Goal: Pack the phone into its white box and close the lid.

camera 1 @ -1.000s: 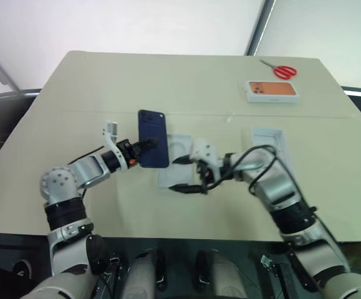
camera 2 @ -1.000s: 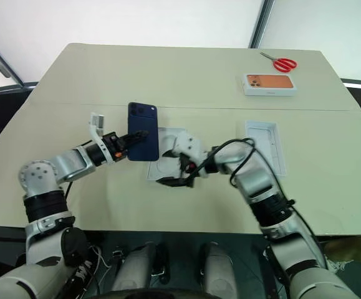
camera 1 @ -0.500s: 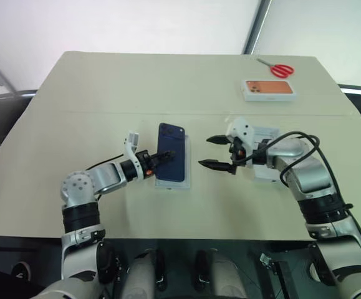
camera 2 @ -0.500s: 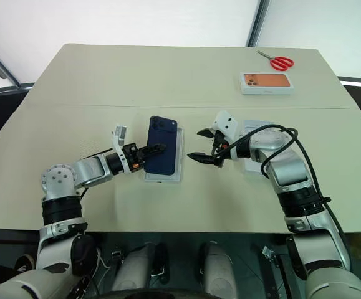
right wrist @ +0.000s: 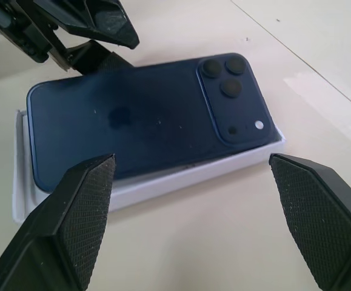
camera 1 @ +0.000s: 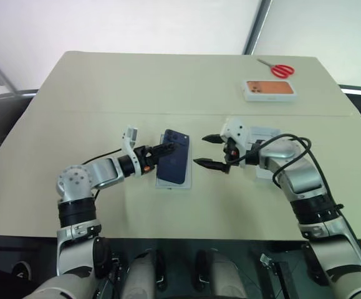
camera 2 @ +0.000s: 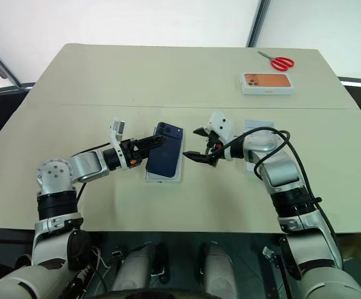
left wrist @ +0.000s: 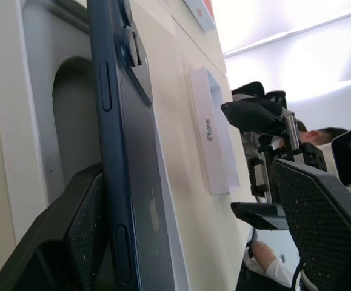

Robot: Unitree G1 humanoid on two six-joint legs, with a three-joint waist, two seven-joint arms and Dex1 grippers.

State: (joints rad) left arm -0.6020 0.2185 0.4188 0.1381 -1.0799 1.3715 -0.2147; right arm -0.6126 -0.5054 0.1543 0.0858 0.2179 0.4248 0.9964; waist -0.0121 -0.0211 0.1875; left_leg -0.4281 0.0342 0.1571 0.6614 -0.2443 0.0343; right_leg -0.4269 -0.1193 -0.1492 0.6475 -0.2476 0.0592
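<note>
Phone [camera 1: 173, 165] lies between both arms' parted jaws.

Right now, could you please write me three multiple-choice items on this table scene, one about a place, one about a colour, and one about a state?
1. Where does the phone lie?
A. on the white box
B. beside the scissors
C. on the box with the orange picture

2. What colour are the handles of the scissors?
A. blue
B. red
C. yellow

3. How do the fingers of the right gripper stand?
A. shut on the phone
B. shut on nothing
C. spread apart

Answers:
1 A, the dark blue phone rests tilted on the shallow white box at the table's middle.
2 B, the handles at the far right corner are red.
3 C, in the right wrist view its two pads stand wide apart with nothing between them.
</note>
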